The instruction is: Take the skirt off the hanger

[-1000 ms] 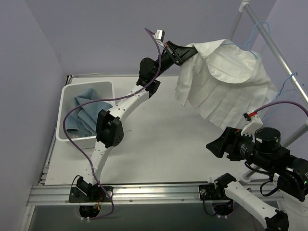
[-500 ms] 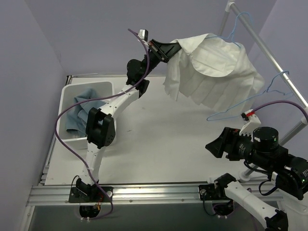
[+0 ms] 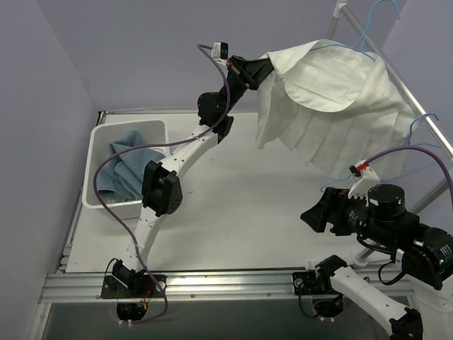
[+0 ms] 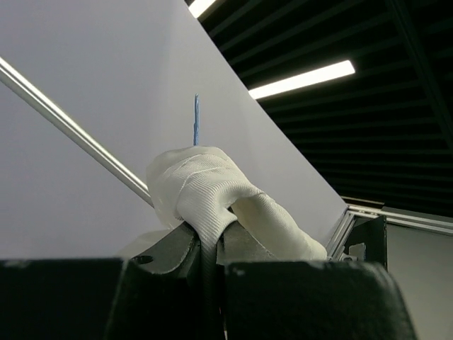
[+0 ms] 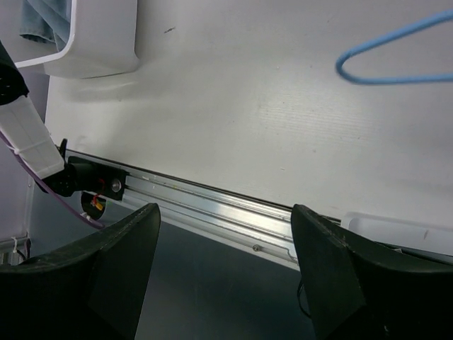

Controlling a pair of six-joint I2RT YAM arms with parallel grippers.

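Observation:
The white pleated skirt (image 3: pixel 333 106) hangs spread from a blue wire hanger (image 3: pixel 362 49) on the metal rail (image 3: pixel 396 78) at the back right. My left gripper (image 3: pixel 263 67) is raised high and shut on the skirt's left edge. In the left wrist view a fold of the white fabric (image 4: pixel 212 191) is pinched between the shut jaws of the left gripper (image 4: pixel 212 244), with the hanger's blue tip (image 4: pixel 196 120) and the rail (image 4: pixel 71 131) behind. My right gripper (image 3: pixel 315 216) is open and empty, well above the table at the front right, apart from the skirt.
A white bin (image 3: pixel 127 126) holding a blue cloth (image 3: pixel 124 166) stands at the left. A second, bare blue hanger (image 3: pixel 427 119) hangs lower on the rail; it shows in the right wrist view (image 5: pixel 396 53) above my open right gripper (image 5: pixel 226 269). The table's front rail (image 5: pixel 212 198) runs below.
My left gripper swung left with the skirt, then back right and higher. The skirt and its hanger moved with it along the rail. The right gripper has barely moved.

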